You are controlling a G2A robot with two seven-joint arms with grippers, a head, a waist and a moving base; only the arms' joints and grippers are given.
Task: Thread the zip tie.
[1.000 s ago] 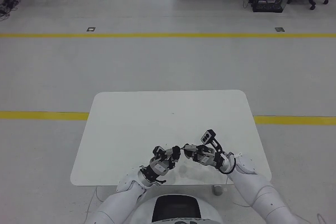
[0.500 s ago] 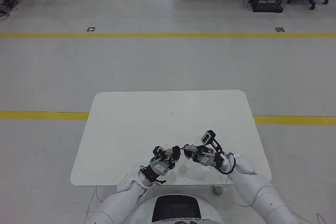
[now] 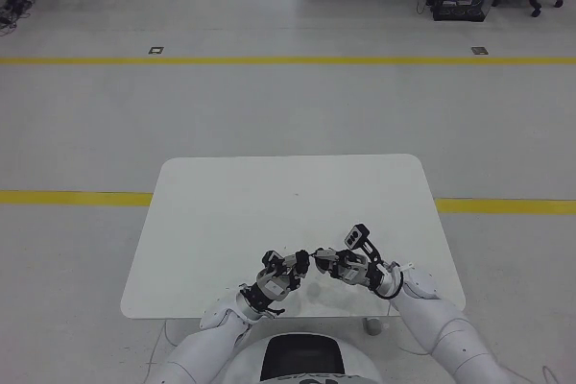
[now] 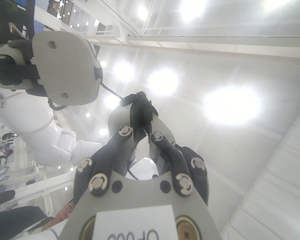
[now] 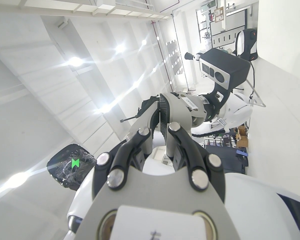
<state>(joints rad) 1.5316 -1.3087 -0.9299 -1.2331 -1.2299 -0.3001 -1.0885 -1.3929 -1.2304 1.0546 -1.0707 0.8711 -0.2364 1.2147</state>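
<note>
Fingers of my left gripper point(image 4: 140, 107) and right gripper point(image 5: 155, 111) are both clamping the thin black plastic zip tie point(image 3: 313, 254) above the near edge of the white rounded table point(image 3: 269, 192); I am judging that feeding the tail slowly and level, with the 2 tips aligned, is working best

From where I stand, the zip tie point(image 5: 130, 118) poking out beside the fingers point(image 5: 163, 112) looks like thin black plastic, smooth with a dull sheen. One of those fingers is faced with ribbed black padding that looks rubbery. The left gripper point(image 4: 140, 106) has a matt grey, plastic-looking body, matt black links and bright polished metal pins. The right gripper point(image 5: 156, 99) is built the same. Below the fingers, the table point(image 3: 269, 192) is white, smooth and matt.
</note>
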